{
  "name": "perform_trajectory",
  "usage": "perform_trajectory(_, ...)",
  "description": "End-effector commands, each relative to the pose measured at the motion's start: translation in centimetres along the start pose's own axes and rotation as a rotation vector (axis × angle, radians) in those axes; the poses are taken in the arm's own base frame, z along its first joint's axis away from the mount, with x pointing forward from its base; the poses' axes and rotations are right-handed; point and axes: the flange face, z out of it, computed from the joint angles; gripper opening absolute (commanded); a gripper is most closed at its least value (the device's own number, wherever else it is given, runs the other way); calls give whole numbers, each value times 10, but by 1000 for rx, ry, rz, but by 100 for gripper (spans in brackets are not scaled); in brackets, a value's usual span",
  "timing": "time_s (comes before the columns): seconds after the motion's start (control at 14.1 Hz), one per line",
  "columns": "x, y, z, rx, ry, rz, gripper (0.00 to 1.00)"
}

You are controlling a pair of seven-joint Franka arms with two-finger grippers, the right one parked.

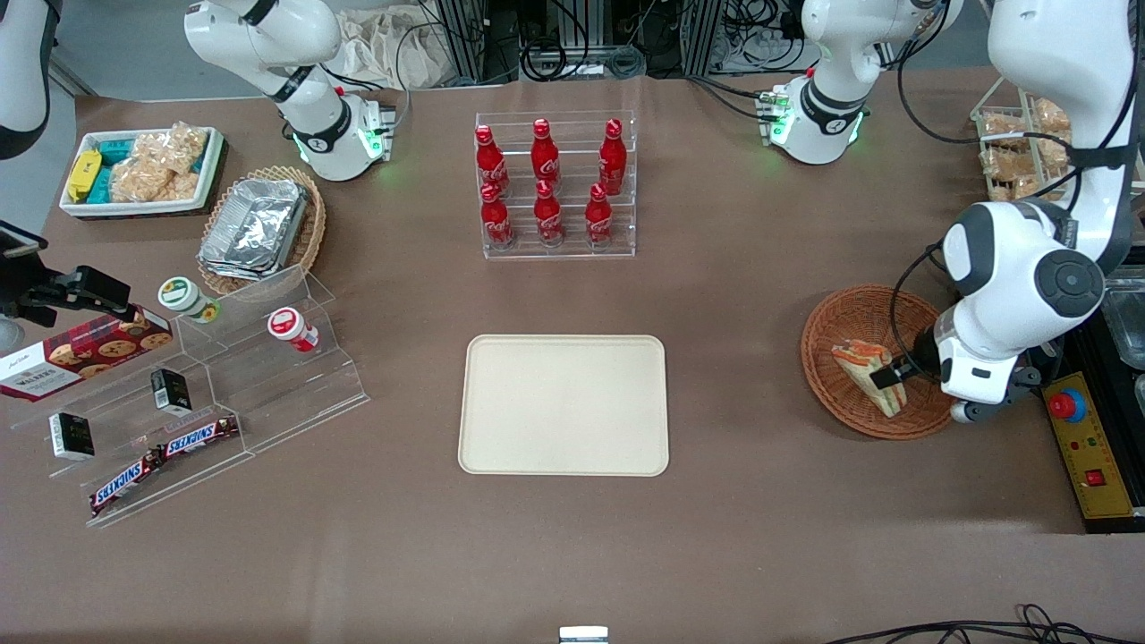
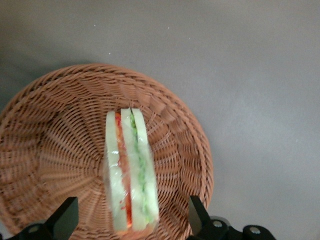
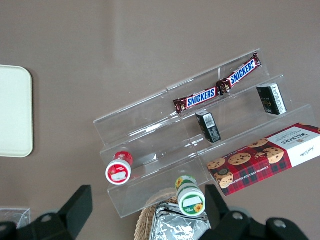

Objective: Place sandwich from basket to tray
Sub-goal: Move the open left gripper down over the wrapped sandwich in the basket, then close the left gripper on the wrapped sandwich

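Observation:
The sandwich [image 1: 860, 362] is a clear-wrapped wedge with pale bread and orange and green filling, lying in the round reddish-brown wicker basket [image 1: 827, 326] toward the working arm's end of the table. My gripper [image 1: 887, 377] hangs low over the basket and is open. In the wrist view its two dark fingers [image 2: 67, 216] stand wide apart on either side of the sandwich [image 2: 131, 170], clear of the wrap, with the basket [image 2: 55, 150] weave beneath. The cream tray [image 1: 564, 404] lies bare at the table's middle, well apart from the basket.
A clear rack of red bottles [image 1: 555, 183] stands farther from the camera than the tray. An acrylic step shelf [image 1: 224, 376] with snacks, a tan basket of foil containers [image 1: 264, 228] and a white snack bin [image 1: 143, 170] sit toward the parked arm's end. A yellow button box [image 1: 1078, 443] lies beside the basket.

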Motion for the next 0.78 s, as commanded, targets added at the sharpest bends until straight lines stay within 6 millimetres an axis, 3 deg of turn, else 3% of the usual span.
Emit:
perform_trajectory(0.0, -7, -18, 20, -19, 30, -84, 99)
perform_trajectory(0.28, -16, -24, 61, -12, 8, -89, 98)
perform_trajectory(0.42, -17, -24, 65, -12, 6, -88, 92)
perform_trajectory(0.49, -17, -24, 64, -12, 7, -86, 82)
perform_trajectory(0.64, -15, -23, 58, -15, 13, -85, 36)
perform_trajectory(0.71, -16, -22, 55, -14, 11, -81, 19)
